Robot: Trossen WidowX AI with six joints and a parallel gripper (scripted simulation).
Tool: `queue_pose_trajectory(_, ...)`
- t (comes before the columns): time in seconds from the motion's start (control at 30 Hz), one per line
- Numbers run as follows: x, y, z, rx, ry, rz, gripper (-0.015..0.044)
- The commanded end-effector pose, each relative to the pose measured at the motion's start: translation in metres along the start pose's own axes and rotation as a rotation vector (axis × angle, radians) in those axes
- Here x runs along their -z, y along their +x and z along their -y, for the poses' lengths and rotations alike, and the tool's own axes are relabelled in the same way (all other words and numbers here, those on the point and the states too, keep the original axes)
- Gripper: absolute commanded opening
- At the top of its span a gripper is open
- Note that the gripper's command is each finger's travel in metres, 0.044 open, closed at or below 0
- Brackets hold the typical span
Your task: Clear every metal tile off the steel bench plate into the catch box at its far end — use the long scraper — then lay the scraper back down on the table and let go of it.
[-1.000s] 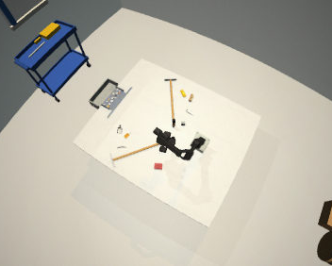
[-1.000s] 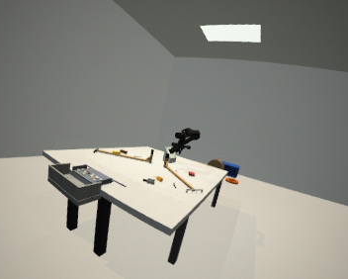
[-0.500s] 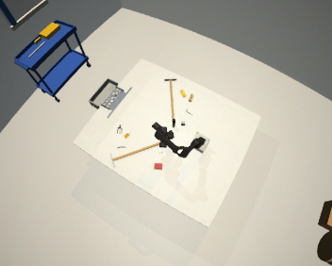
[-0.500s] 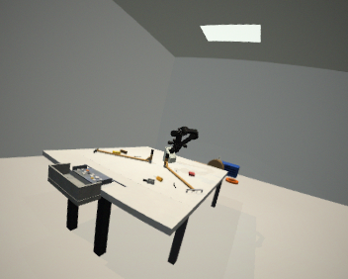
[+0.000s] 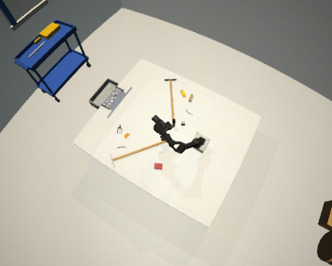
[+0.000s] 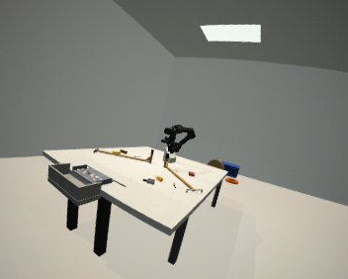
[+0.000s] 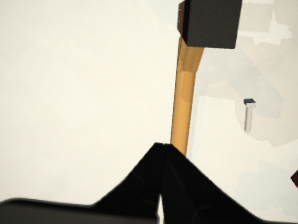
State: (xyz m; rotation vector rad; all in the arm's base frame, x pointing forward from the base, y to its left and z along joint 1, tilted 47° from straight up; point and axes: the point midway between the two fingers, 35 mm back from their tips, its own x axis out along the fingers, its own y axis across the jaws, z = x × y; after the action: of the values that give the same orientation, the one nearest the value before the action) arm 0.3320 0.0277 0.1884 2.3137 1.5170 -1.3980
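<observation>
"What's on your screens besides the job?"

"I see a blue two-shelf cart point(image 5: 54, 46), with a yellow rectangular box point(image 5: 50, 30), a small yellow block point(image 5: 37, 41) and a thin pale rod point(image 5: 36, 49) on its top shelf."

"Anything red?"

"Yes, a flat red block point(image 5: 158, 166) point(image 6: 191, 174) point(image 7: 295, 178), well apart from the cart."

We saw an orange-tan handle and dark head on the long scraper point(image 5: 172, 101) point(image 6: 127, 156). Near its head we saw a yellow block point(image 5: 183, 93) point(image 6: 116, 152); well apart from it, a plain red block point(image 5: 158, 166) point(image 6: 192, 173) and a blue cart point(image 5: 46, 43).
</observation>
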Motion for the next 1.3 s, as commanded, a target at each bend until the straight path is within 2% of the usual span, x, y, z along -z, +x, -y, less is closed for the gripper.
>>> queue_pose_trajectory(0.0,-0.004,0.0,-0.022,-0.02,-0.079,0.0,0.0)
queue_pose_trajectory(0.63,-0.035,-0.001,-0.112,-0.107,-0.466,0.006,0.0)
queue_pose_trajectory(1.27,-0.088,0.0,-0.196,-0.19,-0.849,0.053,0.0)
